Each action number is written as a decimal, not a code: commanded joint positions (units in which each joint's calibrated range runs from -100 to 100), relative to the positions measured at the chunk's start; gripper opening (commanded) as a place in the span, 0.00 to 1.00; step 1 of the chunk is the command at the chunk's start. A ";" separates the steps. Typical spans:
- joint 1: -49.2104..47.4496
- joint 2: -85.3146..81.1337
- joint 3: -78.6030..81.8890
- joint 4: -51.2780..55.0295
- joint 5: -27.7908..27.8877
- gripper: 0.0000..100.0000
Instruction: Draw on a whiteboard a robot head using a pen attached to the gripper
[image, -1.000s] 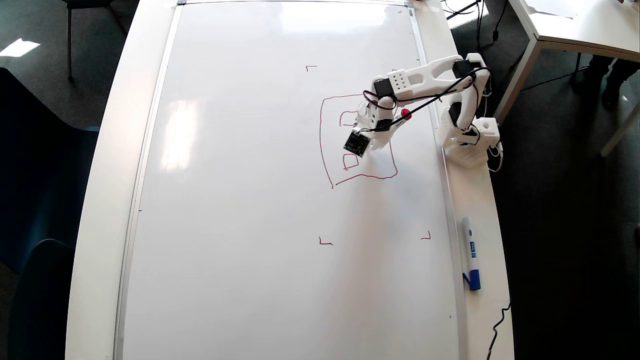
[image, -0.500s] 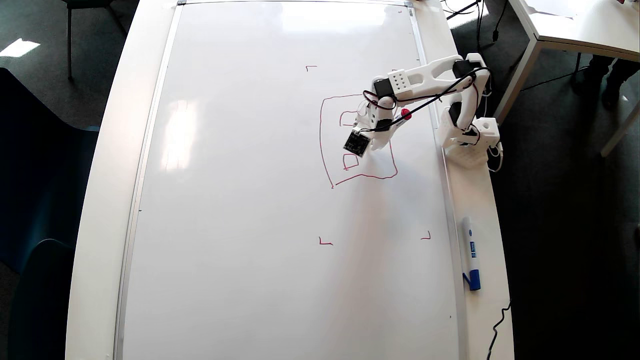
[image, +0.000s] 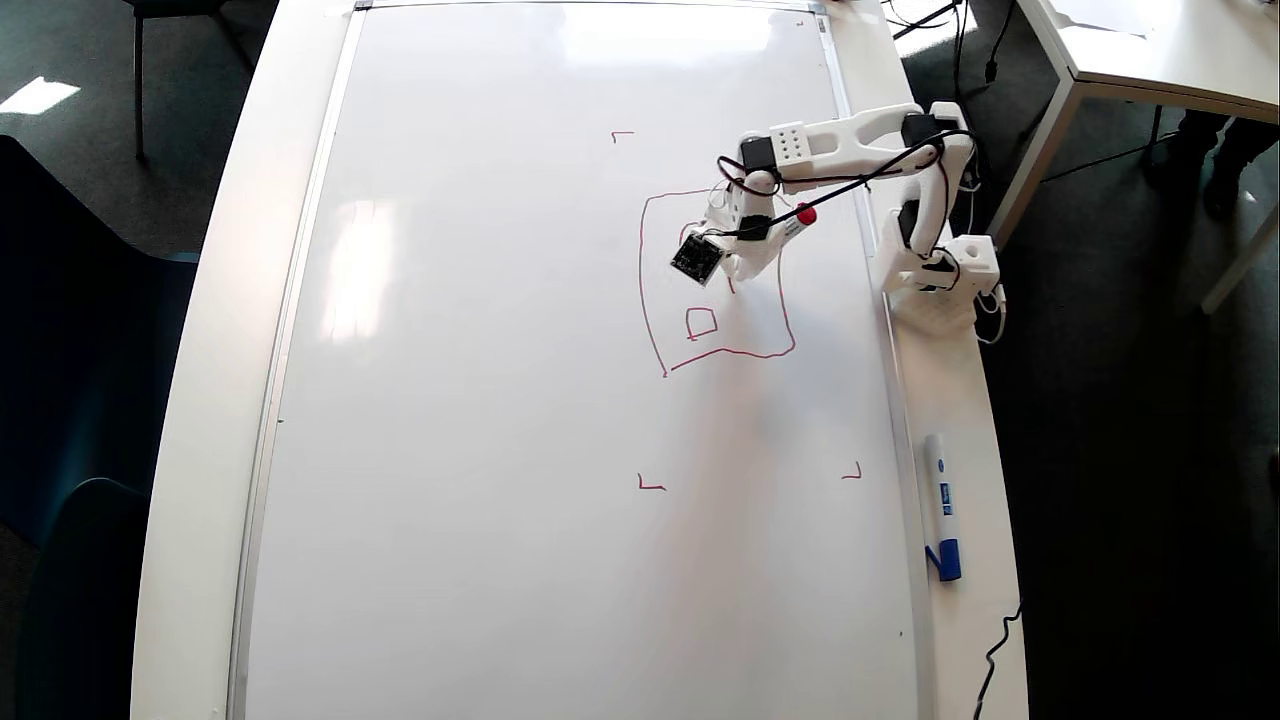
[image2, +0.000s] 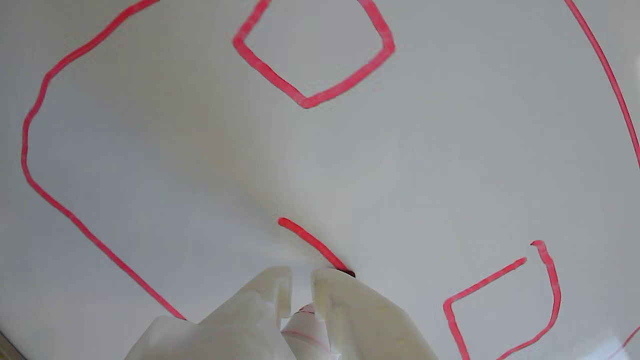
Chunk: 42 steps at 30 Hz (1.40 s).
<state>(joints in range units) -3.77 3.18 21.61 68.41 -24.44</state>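
The whiteboard (image: 500, 400) fills the table in the overhead view. On its right part is the red robot head (image: 655, 330), a wobbly square outline with a small square (image: 701, 323) inside. My gripper (image: 735, 270) hovers inside the outline, shut on the pen (image: 806, 214), whose red end points toward the arm base. In the wrist view the gripper (image2: 301, 286) holds the pen (image2: 305, 327) between its fingers (image2: 340, 300). The tip touches the whiteboard (image2: 150, 150) at the end of a short red stroke (image2: 312, 242). Small squares lie above (image2: 315, 100) and at lower right (image2: 500, 272).
The arm's base (image: 940, 285) stands on the white table strip right of the board. A white marker with a blue cap (image: 941, 505) lies on that strip further down. Small red corner marks (image: 650, 485) sit around the drawing. Another table (image: 1150, 50) stands at upper right.
The gripper moved toward the top of the overhead view and slightly left. A short new red stroke trails below it, and the lower small square now shows fully.
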 joint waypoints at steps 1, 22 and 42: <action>4.32 0.05 -0.05 -0.73 0.10 0.01; 2.78 -4.73 8.94 -0.12 -0.01 0.01; -3.04 -9.68 13.66 -2.21 -1.67 0.01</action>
<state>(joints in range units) -5.13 -7.07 37.23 67.31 -25.13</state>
